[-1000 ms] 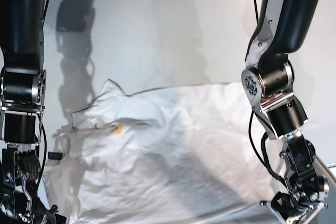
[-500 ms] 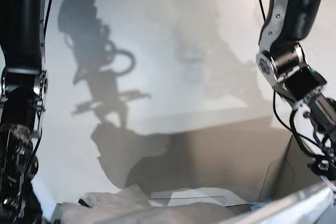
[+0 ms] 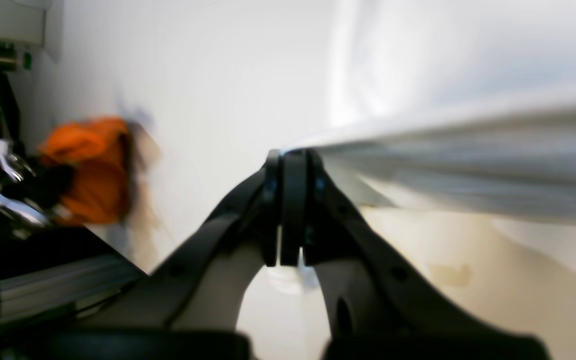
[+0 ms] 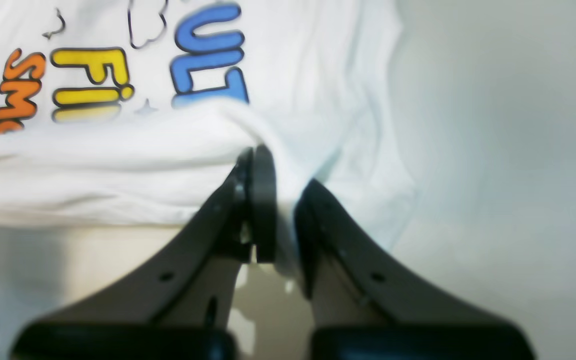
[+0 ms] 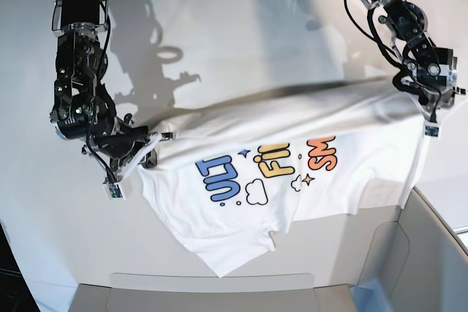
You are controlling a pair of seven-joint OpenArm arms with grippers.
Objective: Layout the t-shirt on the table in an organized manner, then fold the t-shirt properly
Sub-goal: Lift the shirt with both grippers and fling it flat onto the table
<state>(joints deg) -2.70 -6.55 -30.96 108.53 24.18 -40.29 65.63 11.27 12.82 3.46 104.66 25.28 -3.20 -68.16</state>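
Note:
The white t-shirt (image 5: 241, 217) is stretched between my two grippers, its blue, yellow and orange letters facing the base camera and its lower part draping down. On that view's left, my right gripper (image 5: 144, 142) is shut on one end of the cloth. The right wrist view shows its fingers (image 4: 260, 200) pinching a white fold of the t-shirt (image 4: 293, 75) just below the blue letters. My left gripper (image 5: 427, 107), on the base view's right, is shut on the other end. In the left wrist view the blurred t-shirt (image 3: 468, 165) runs off to the right from that gripper (image 3: 290, 157). The white table (image 5: 219, 49) lies behind and below.
A grey bin-like piece (image 5: 219, 286) sits along the table's front edge and right corner. An orange object (image 3: 88, 170) and dark equipment show at the left of the left wrist view. Arm shadows fall across the far tabletop.
A second ago the shirt was held up between my grippers, print hidden, with both arms higher. Both arms have since come down, and the shirt now hangs stretched between them, print showing.

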